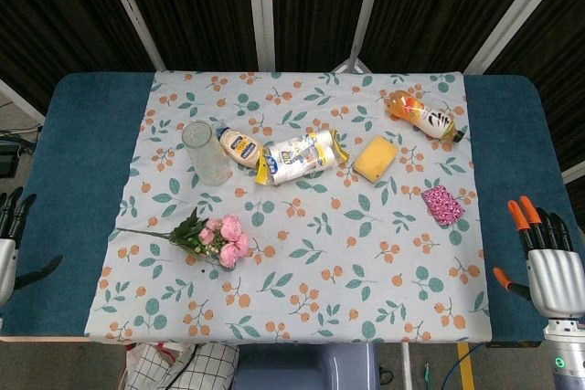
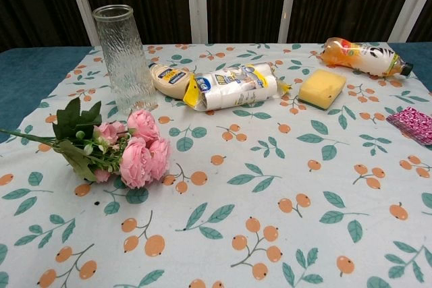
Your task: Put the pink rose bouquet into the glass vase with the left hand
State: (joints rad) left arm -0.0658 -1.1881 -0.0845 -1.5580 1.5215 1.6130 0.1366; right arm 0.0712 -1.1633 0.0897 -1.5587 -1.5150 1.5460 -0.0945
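At the table's (image 1: 78, 134) left edge, the left hand (image 1: 9, 244) hangs with fingers spread, empty; inward lie the pink rose bouquet (image 1: 219, 239) and, beyond, the upright glass vase (image 1: 207, 152). The right hand (image 1: 548, 267) waits released at the opposite edge.

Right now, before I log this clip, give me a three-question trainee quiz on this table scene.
1. True or false: the pink rose bouquet already stands in the glass vase.
2. Which lies nearest the vase? A) yellow sponge B) mayonnaise bottle C) pink scrubber
3. Fill in: the left hand holds ____.

Key: 1 false, it lies on the tablecloth; 2 B; 3 nothing.
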